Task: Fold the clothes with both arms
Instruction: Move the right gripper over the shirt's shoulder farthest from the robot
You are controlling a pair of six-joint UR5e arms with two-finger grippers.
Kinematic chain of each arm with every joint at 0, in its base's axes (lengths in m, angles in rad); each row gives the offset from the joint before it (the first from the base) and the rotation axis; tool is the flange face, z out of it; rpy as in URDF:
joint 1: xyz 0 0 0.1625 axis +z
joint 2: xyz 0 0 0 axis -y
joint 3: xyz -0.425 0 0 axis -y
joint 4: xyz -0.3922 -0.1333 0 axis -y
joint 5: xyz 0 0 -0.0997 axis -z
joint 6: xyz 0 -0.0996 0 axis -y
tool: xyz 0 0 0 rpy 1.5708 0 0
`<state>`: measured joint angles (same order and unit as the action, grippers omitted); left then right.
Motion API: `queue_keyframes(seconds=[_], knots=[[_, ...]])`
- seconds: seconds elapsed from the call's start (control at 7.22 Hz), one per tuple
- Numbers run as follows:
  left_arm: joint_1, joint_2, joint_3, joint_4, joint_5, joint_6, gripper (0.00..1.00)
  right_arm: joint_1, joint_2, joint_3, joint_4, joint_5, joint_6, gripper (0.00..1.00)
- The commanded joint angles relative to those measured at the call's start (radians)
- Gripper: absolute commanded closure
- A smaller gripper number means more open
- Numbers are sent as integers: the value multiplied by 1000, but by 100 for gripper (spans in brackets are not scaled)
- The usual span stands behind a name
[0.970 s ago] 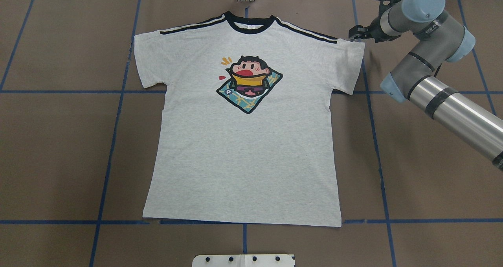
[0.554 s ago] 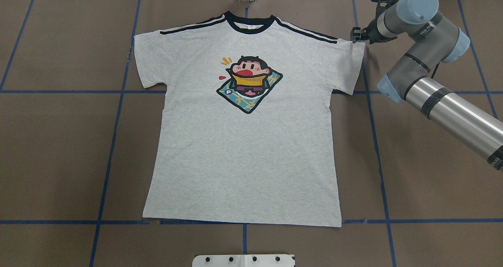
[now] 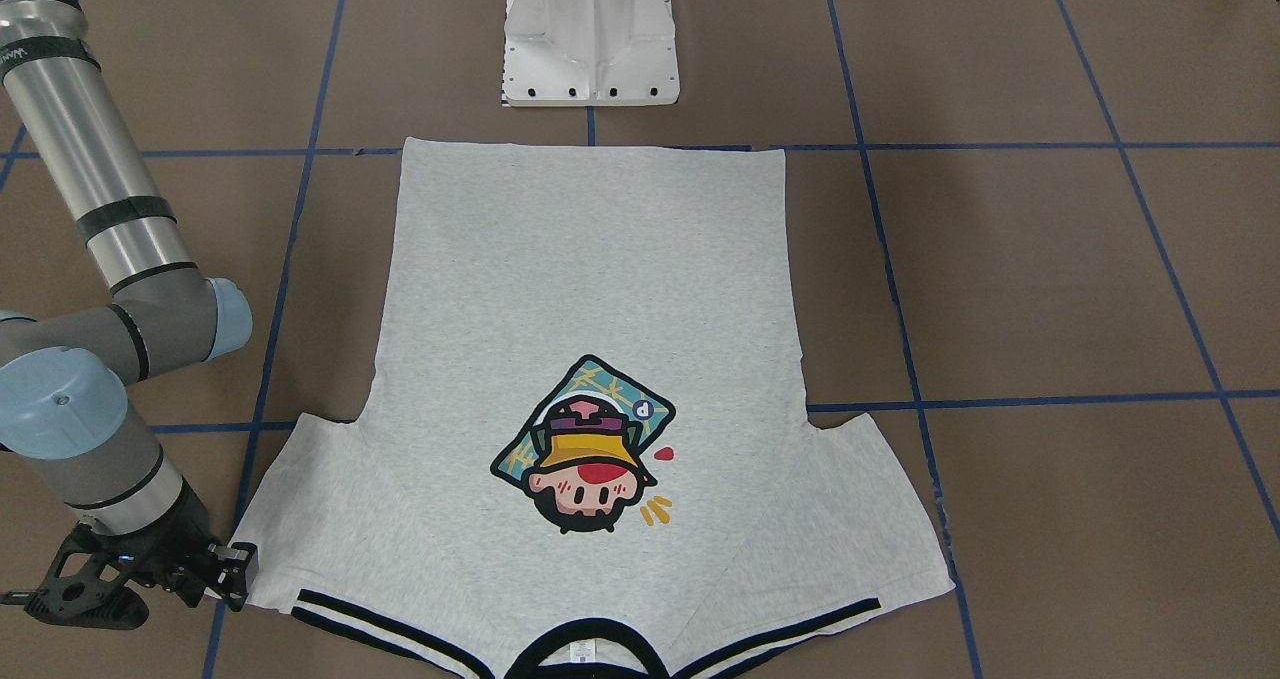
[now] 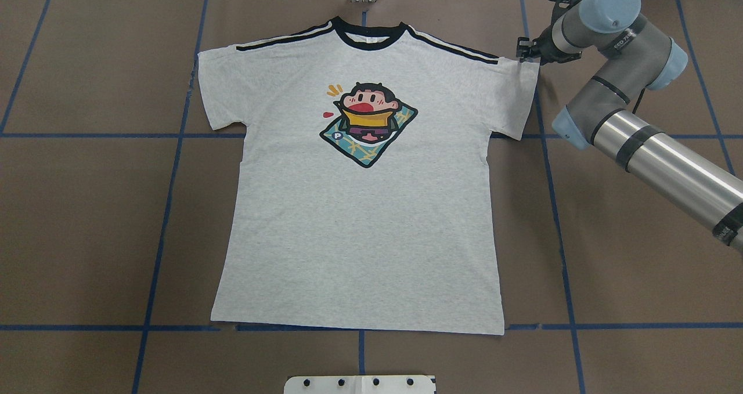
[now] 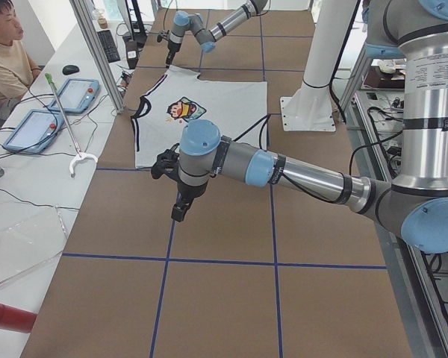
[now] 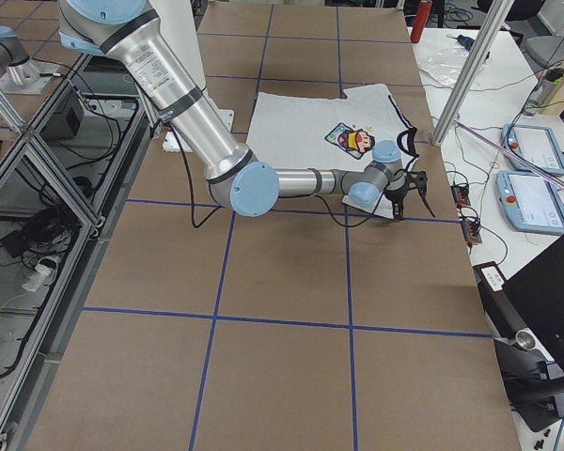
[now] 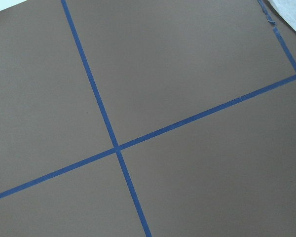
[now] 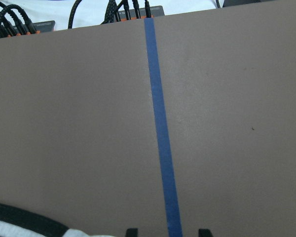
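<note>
Table (image 4: pixel 87 237): covered in brown paper and gridded with blue tape.

T-shirt (image 4: pixel 360 237): spread flat at mid-table, print up. The collar is turned to the far edge. The hem is turned to the near edge, close to the white pedestal base (image 3: pixel 590 39). Both sleeves are laid out and no fold is made yet.

Right arm (image 4: pixel 638 144): brought in from the right edge toward the far side, elbow bent, wrist low.

Left arm (image 5: pixel 299 171): held over bare table toward the left end, well apart from the shirt.

Right gripper (image 4: pixel 527 50): set at the far corner of the right-hand sleeve (image 4: pixel 514 95). Whether the cloth is touched cannot be judged. In the wrist view two fingertips (image 8: pixel 132 233) are seen apart, with only bare table and a tape line between them. The jaws are parted and nothing is held.

Left gripper (image 5: pixel 179 213): pointed down. Wide or narrow cannot be told.

Step judged: the first grasp is being lined up or made, and the folding proper is not begun.

Next move, as judged: the parted jaws are to be pinched on the sleeve corner. A matching hold by the left arm is likely needed before anything is lifted.
</note>
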<state>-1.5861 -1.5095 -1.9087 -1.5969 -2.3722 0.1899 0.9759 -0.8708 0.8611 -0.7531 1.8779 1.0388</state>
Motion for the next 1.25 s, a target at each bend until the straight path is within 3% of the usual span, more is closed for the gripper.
queue_keyframes(seconds=[0.0,0.14,0.42,0.69,0.97,1.11], knots=[[0,0,-1,0,-2,-3,0,3,-5,1,1,0,1,50],[0,0,-3,0,-2,-3,0,1,-8,1,1,1,0,56],[0,2,-4,0,-2,-4,0,3,-11,3,0,1,1,100],[0,2,-6,2,-4,-4,0,4,-16,27,1,4,3,100],[0,2,-15,2,-4,-4,0,-11,-54,198,-35,13,61,100],[-2,2,-21,3,-4,-4,0,-60,-9,272,-134,10,170,100]])
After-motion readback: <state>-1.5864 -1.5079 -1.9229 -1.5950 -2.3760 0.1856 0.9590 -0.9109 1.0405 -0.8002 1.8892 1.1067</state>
